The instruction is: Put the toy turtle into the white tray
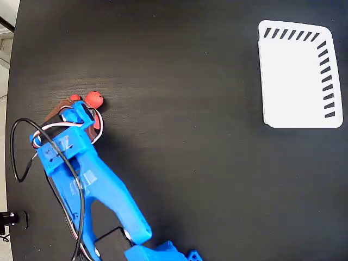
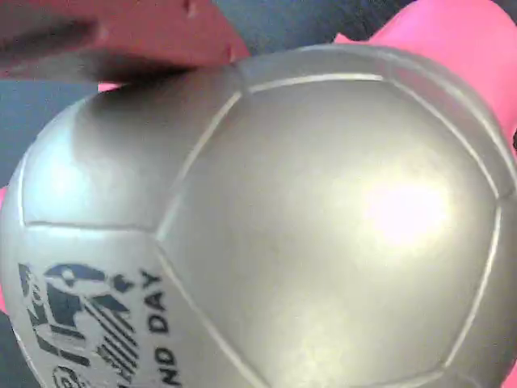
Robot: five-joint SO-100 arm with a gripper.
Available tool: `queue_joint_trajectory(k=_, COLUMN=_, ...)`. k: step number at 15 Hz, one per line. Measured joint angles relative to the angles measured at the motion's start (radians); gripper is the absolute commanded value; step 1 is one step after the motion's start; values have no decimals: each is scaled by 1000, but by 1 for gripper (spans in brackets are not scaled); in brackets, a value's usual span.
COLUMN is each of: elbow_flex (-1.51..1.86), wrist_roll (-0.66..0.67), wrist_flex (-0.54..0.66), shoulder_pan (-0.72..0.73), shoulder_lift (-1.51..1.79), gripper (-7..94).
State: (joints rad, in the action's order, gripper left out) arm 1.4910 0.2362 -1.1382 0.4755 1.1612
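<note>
In the fixed view the blue arm (image 1: 89,185) is reaching from the bottom edge up toward the left part of the black table (image 1: 179,109), with black, white and red wires looping along it. Its hand (image 1: 76,115) is sitting right over the toy turtle (image 1: 93,100), hiding most of it; only a red rounded head or leg and a smaller red bit beside it are peeking out at the hand's upper end. Whether the fingers are apart or pressing on the turtle I cannot tell from either view.

The wrist view is filling almost entirely with the turtle's shiny grey shell (image 2: 323,234), divided by pale seams into panels, a bright glare showing on its right half. A dark printed mark with the letters "DAY" (image 2: 97,315) is lying at the lower left. Red parts of the toy are showing at the upper right, and a reddish, blurred piece is lying against the shell at the upper left; what it is I cannot make out.

The white tray (image 1: 296,81) is lying at the far upper right of the table, well apart from the turtle, with black slanted slots along its top and right edges.
</note>
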Motion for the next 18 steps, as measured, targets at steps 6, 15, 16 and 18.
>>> queue_joint_trajectory(k=6, elbow_flex=2, wrist_roll=-135, wrist_flex=-213, shoulder_pan=-41, shoulder_lift=316, gripper=0)
queue_joint_trajectory(k=15, elbow_flex=-115, wrist_roll=-138, wrist_flex=-568, shoulder_pan=-534, shoulder_lift=623, gripper=0)
queue_joint_trajectory(k=16, elbow_flex=-161, wrist_roll=-138, wrist_flex=-568, shoulder_pan=-600, shoulder_lift=615, gripper=0)
queue_joint_trajectory(k=18, elbow_flex=-268, wrist_roll=-140, wrist_flex=-569, shoulder_pan=-710, shoulder_lift=551, gripper=0)
